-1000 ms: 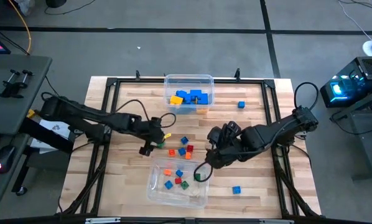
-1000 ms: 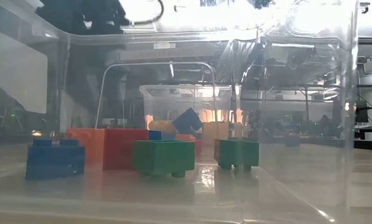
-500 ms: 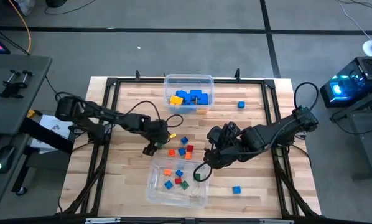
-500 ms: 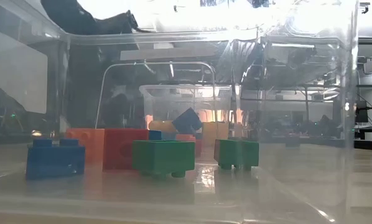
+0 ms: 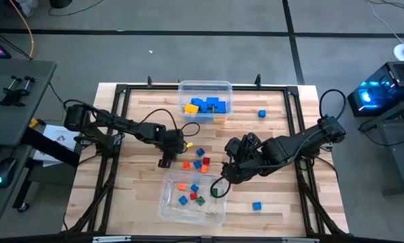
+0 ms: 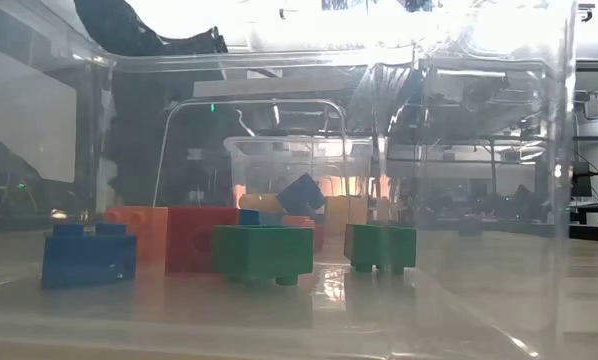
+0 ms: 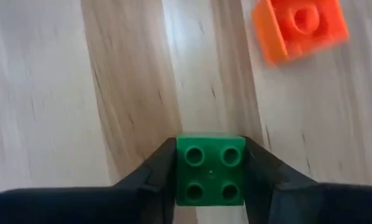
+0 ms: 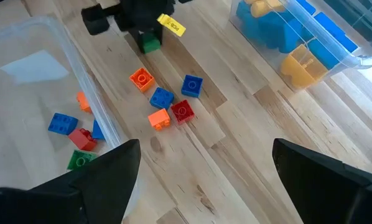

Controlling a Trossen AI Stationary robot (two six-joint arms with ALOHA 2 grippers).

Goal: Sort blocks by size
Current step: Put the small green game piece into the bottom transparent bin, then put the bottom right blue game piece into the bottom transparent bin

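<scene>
A small green block [image 7: 209, 180] lies studs-up on the wooden table, left of the loose blocks. My left gripper [image 7: 209, 146] points steeply down and is shut on it. The right wrist view shows that block [image 8: 150, 43] under my left gripper [image 8: 142, 28]. Nearby lie an orange block [image 8: 141, 78], two blue blocks [image 8: 192, 85], a red block [image 8: 182, 110] and another orange block [image 8: 159, 118]. My right gripper [image 8: 204, 180] hangs open above the table, right of these blocks [image 5: 222, 183]. My left gripper pinches the green block by two opposite side walls [image 7: 181, 168], one finger [image 7: 155, 177] on each side. The fingers come from above, slanting steeply down. The block sits level with its studs up, its underside on the table as far as I can tell.
A clear bin [image 5: 215, 212] near the front edge holds several small blocks. A clear bin [image 5: 205, 86] at the far edge holds larger blue and yellow blocks. Stray blue blocks lie at the far right [image 5: 261, 114] and the near right [image 5: 257, 206].
My left gripper has sunk toward the table and shifted a little toward the loose blocks, ending low over the green block. My right arm has kept still, and the blocks lie where they were.
</scene>
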